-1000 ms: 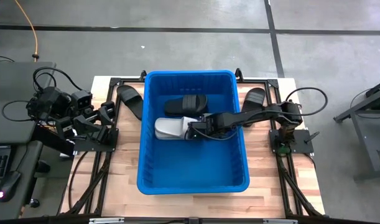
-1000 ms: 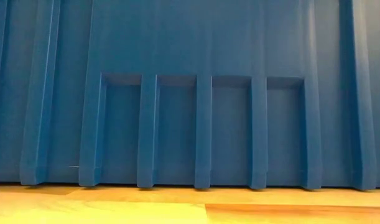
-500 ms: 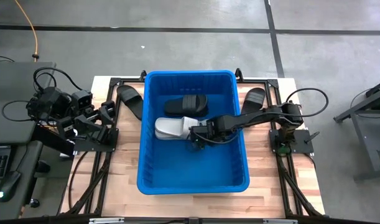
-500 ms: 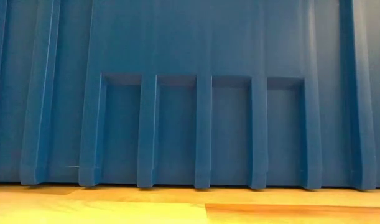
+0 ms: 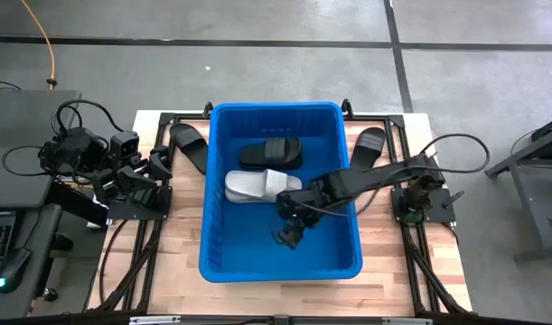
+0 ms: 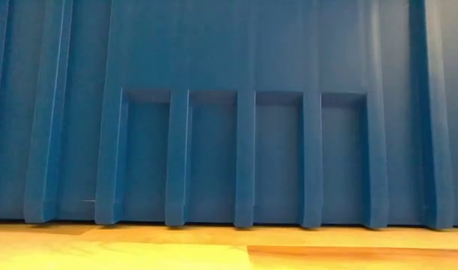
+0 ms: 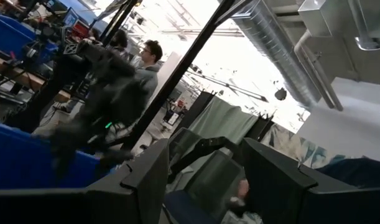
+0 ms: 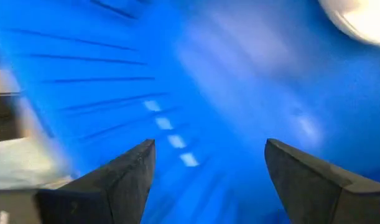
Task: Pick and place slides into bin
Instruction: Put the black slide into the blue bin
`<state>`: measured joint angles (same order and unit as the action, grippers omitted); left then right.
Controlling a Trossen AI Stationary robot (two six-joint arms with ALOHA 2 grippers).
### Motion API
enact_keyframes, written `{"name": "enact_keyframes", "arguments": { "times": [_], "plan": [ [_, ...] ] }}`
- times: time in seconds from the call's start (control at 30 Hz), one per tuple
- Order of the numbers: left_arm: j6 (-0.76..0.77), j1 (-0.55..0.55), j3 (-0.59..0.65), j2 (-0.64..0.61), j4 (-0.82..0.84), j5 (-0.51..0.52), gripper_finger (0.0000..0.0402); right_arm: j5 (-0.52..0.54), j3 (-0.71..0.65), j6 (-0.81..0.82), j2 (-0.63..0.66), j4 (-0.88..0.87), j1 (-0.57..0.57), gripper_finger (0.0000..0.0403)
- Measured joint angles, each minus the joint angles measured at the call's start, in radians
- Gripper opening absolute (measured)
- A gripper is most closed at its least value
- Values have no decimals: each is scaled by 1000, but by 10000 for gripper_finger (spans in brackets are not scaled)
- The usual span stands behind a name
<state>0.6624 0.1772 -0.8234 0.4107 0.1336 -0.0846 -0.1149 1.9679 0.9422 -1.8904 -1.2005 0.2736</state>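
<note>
A big blue bin (image 5: 280,262) is parked in the middle of the wooden table (image 5: 185,244), and two slides are already lying in its far half: a black slide (image 5: 271,153) nearer the far wall, and a light grey slide (image 5: 253,186) just on the near side of it, the two close together or maybe touching. Two more black ones are left out on the table, one (image 5: 188,143) just beside the bin's left wall at the far end and another (image 5: 368,144) just beside its right wall, also at the far end. The right gripper (image 5: 287,236) is reached into the bin from the right side and is hung over the bare floor of the bin, near of the grey slide; its jaws are spread wide with nothing between them, which is confirmed in the right wrist view where only blue plastic is seen between the fingers (image 8: 118,177). The left gripper (image 5: 158,161) is parked off at the table's left edge, well apart from the bin, jaws parted with nothing held. From table height only the bin's ribbed wall (image 6: 229,112) can be seen.
</note>
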Motion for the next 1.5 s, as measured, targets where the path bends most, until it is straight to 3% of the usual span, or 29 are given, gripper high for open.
{"name": "enact_keyframes", "arguments": {
  "times": [0.27,0.33,0.57,0.7,0.87,1.1,1.3,1.5],
  "plan": [
    [-4,0,0,0,-3,0,193,-60,362,43,1,-63,146,287],
    [-20,0,0,0,-3,0,193,-8,386,87,23,-119,190,287],
    [-28,0,0,6,-2,53,193,122,213,365,175,-377,387,287],
    [-31,0,0,19,2,87,193,214,102,421,264,-377,450,287],
    [-35,0,0,47,4,175,193,213,-124,460,412,-372,451,287],
    [6,0,0,97,-4,211,193,62,-491,438,639,-371,465,287],
    [19,0,0,141,0,258,193,146,-733,439,823,-371,450,287],
    [43,0,0,182,-4,323,193,194,-881,490,931,-370,373,287]
  ]
}}
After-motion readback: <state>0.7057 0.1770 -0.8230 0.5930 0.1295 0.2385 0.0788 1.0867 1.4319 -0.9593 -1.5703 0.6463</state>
